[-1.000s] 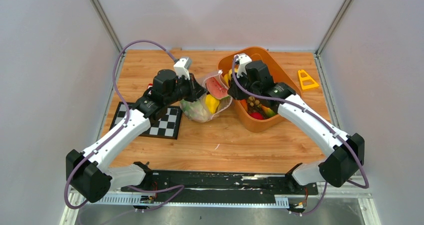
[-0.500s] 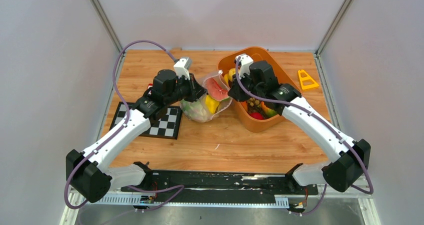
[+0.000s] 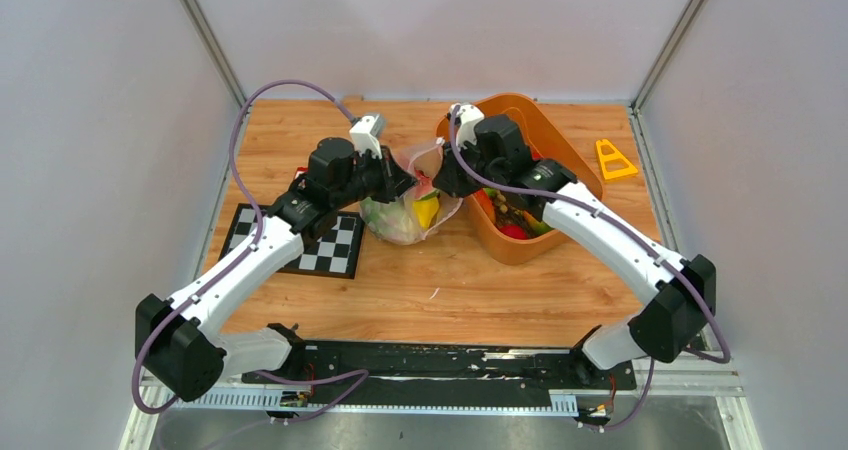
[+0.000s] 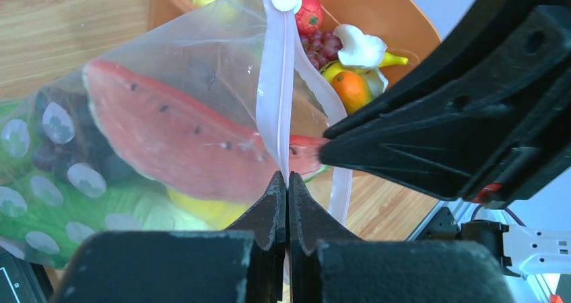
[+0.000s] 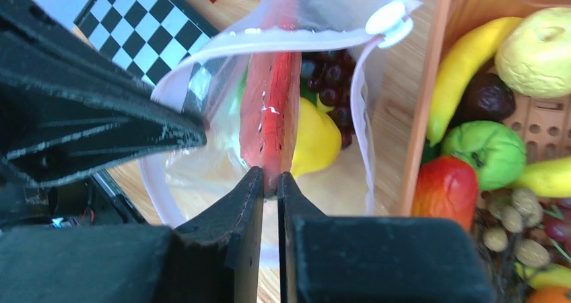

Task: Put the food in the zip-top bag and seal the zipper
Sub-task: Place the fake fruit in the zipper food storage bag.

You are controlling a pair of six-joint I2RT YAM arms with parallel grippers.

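The right gripper [image 5: 269, 175] is clamping its jaws on the tip of the red plastic watermelon slice [image 5: 273, 108], whose length is lying ahead inside the clear dotted zip-top bag [image 4: 202, 54]; the left gripper [image 4: 287, 180] is pinching its jaws on the pinkish zipper strip [image 4: 273, 94].

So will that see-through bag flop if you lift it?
Probably floppy: the zip-top bag is thin, crinkled film, and the left gripper pinches just its zipper. Likely bottom-heavy too, since the watermelon slice sits inside.
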